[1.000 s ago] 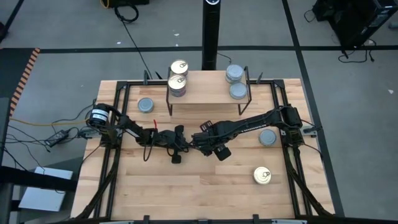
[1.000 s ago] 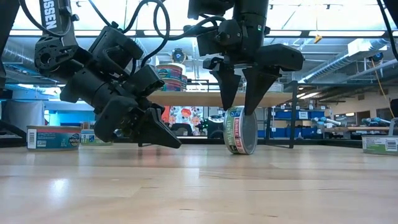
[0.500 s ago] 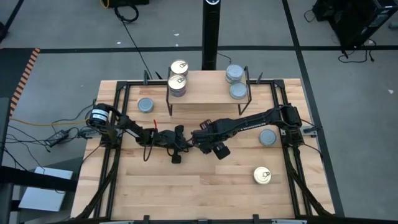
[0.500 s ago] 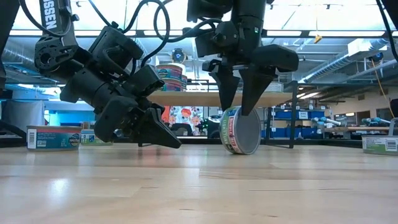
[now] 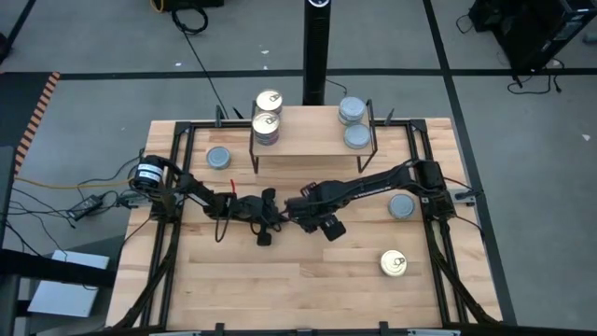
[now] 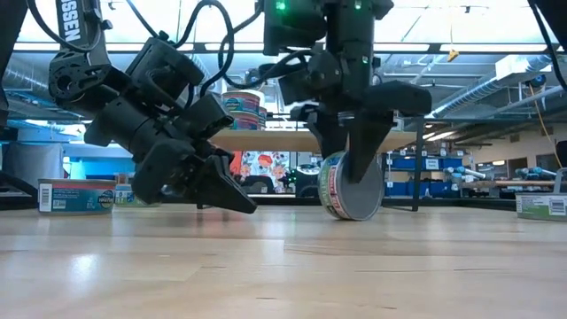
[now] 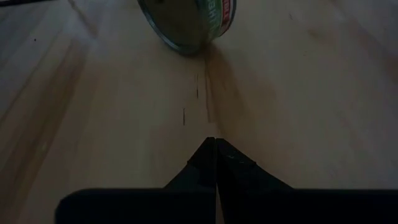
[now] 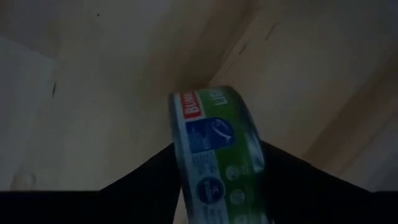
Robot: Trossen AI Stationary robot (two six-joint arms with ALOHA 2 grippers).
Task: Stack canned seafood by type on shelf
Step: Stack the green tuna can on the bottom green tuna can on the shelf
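Note:
A green-labelled tin of canned seafood (image 6: 351, 186) stands on its rim at the middle of the table. My right gripper (image 6: 345, 167) comes down over it and is shut on it; in the high view the gripper (image 5: 301, 208) hides the tin. My left gripper (image 6: 241, 202) hovers shut just to the tin's left, low over the wood, touching nothing. The shelf (image 5: 312, 142) at the far edge carries gold-topped tins (image 5: 267, 128) on its left and blue-grey-topped tins (image 5: 355, 136) on its right. My right gripper pinches the upright tin between its two fingers, one on each flat face (image 8: 186, 155), at the tin's upper half. The fingers (image 6: 361, 155) come from above, pointing down. The tin stands tilted, with its lower rim (image 6: 353, 216) on the table.
Loose tins lie flat on the table: a blue-grey one (image 5: 218, 158) at the far left, another (image 5: 401, 205) at the right, and a gold-topped one (image 5: 394, 264) at the near right. A black post (image 5: 315, 56) rises behind the shelf. Bare wood lies along the near side.
My right gripper has sunk a little over the tin and its fingers have drawn in onto it. The tin, still on its rim, has turned about, so that more of its flat face shows in the low view.

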